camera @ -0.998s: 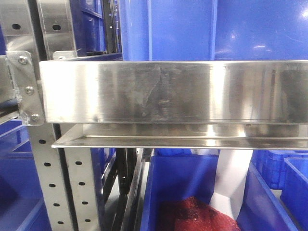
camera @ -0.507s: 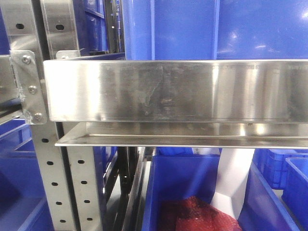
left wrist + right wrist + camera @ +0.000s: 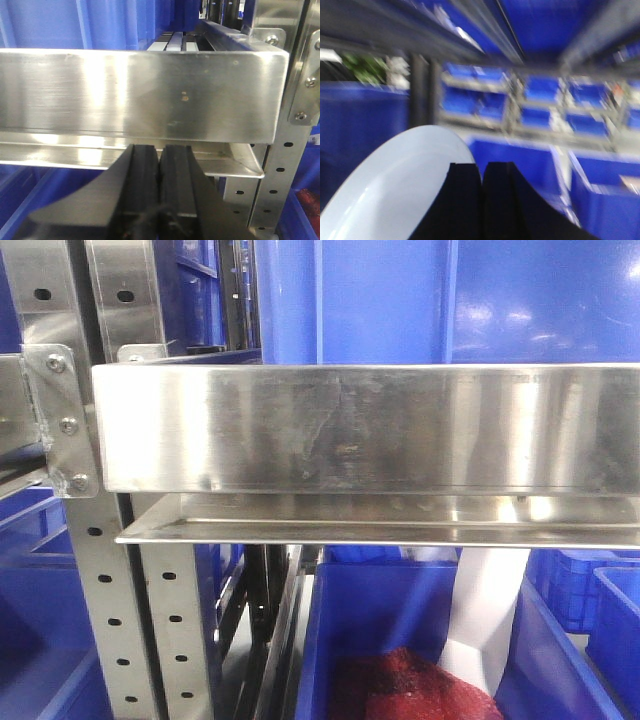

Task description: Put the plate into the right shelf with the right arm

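In the right wrist view my right gripper (image 3: 481, 167) is shut on the rim of the pale blue-white plate (image 3: 395, 190), which spreads down to the lower left; the view is blurred. Ahead of it are rows of blue bins (image 3: 540, 115) in the steel rack. In the front view the right shelf's broad brushed-metal rail (image 3: 350, 430) fills the middle, and a white curved strip (image 3: 488, 615) shows below it over a blue bin (image 3: 380, 610). My left gripper (image 3: 159, 150) is shut and empty, close below the steel rail (image 3: 135, 92).
A large blue bin (image 3: 400, 300) stands on the shelf above the rail. A red mesh bundle (image 3: 400, 690) lies in the lower bin. Perforated steel uprights (image 3: 110, 620) and a bolted bracket (image 3: 60, 420) stand at the left. A metal lip (image 3: 350, 535) juts out under the rail.
The rack sits slightly further right in the front view than two seconds ago, then holds still. The white strip below the rail has shifted a little.
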